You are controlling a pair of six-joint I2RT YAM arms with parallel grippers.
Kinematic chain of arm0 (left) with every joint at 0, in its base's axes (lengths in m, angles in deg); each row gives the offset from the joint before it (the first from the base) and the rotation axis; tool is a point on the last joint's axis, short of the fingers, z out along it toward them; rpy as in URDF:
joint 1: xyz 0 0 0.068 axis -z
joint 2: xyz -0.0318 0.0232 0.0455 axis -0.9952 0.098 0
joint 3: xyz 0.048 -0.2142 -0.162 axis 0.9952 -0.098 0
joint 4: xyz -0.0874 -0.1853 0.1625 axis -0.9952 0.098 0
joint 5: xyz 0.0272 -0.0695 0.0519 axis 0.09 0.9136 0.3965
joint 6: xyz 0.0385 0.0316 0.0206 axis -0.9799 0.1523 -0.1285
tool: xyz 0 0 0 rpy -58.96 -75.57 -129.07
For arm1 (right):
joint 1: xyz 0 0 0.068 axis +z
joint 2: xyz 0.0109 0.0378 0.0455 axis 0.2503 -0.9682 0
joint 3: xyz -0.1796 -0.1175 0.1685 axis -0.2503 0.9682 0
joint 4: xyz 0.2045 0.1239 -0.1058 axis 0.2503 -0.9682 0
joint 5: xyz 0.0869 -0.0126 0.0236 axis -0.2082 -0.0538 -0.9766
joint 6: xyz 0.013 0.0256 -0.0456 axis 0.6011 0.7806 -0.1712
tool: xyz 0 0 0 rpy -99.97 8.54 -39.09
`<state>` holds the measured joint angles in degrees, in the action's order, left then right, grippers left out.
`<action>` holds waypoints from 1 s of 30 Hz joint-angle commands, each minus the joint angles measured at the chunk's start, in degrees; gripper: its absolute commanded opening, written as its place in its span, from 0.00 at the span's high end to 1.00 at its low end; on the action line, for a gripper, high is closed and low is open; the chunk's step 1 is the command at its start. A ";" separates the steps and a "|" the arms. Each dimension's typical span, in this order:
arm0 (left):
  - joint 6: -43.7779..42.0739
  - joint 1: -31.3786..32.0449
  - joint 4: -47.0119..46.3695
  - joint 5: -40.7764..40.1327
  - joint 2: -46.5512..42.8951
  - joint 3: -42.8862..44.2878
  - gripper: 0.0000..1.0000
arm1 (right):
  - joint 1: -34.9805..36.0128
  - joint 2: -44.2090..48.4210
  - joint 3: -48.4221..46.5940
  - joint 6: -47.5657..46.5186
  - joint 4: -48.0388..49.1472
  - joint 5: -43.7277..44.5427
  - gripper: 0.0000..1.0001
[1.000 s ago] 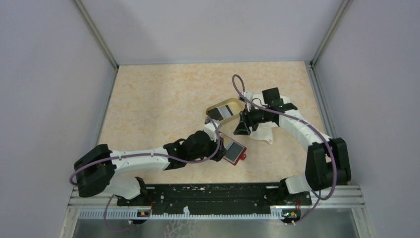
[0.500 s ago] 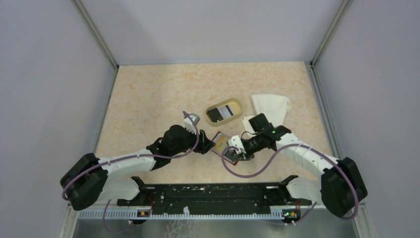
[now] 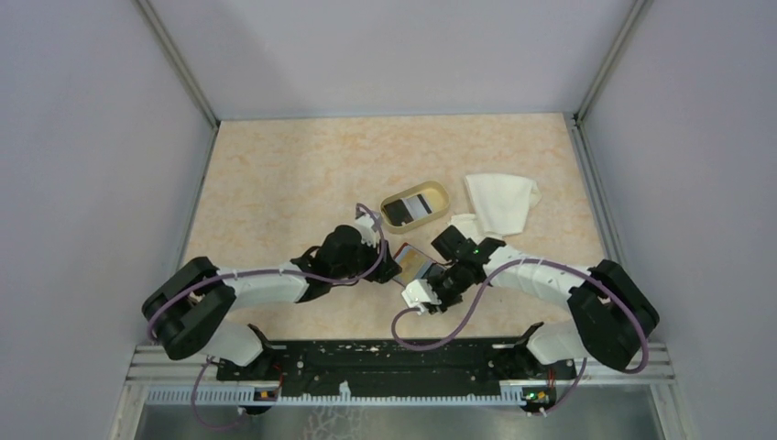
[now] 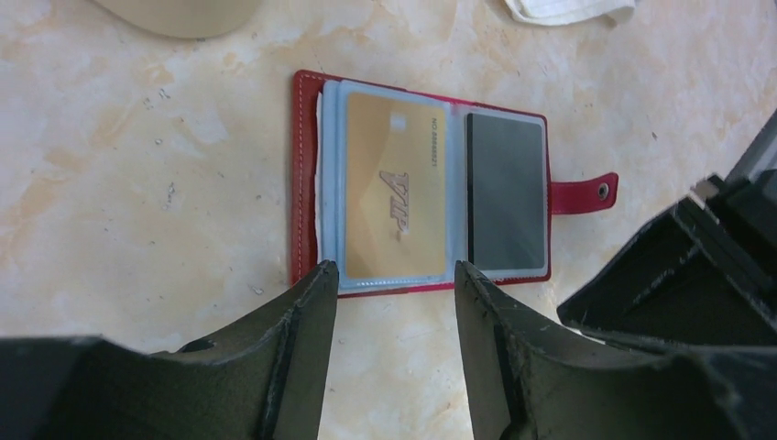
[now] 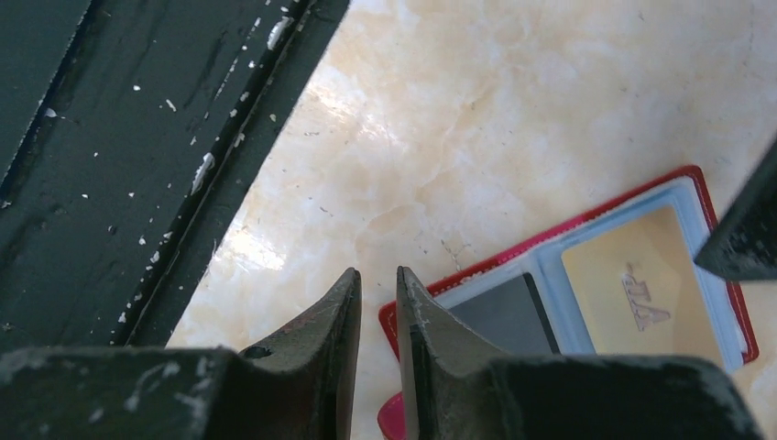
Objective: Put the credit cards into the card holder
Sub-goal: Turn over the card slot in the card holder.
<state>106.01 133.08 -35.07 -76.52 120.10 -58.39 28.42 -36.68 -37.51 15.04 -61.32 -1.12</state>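
The card holder lies open for loading, two credit cards sleeved; left pincer spread at nine o'clock, right pincer almost pressed together, empty, near five o'clock.

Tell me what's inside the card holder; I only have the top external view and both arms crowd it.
Observer: On the left wrist view the card holder lies open flat, with a gold card in one clear sleeve and a black card in the next.
Operator: Is the left arm carrying anything?
Observer: No. The left gripper has its jaws apart and empty, just short of the holder's near edge.
Operator: And the right?
Observer: On its own view the right gripper has its jaws nearly together with nothing between them, beside the holder's corner by the black card.
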 commanded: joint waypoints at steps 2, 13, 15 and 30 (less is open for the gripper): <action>-2.13 -0.28 2.40 -3.39 1.62 3.22 0.42 | 3.54 -2.00 0.64 -2.79 0.88 1.55 0.79; -3.05 -0.28 1.59 0.19 6.97 4.93 0.48 | 1.46 -2.76 -1.57 2.61 2.22 12.82 0.81; -2.41 -0.27 0.97 1.59 7.36 4.92 0.48 | -0.82 -2.44 -2.53 3.18 1.17 12.80 0.82; 7.09 -0.28 -2.33 0.52 -0.13 -0.71 0.42 | -7.94 -0.88 -10.91 20.33 -2.27 -7.69 0.76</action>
<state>109.99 133.08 -35.16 -72.46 125.26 -56.53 21.32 -38.43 -44.20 23.26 -66.10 -0.99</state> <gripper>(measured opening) 0.553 0.228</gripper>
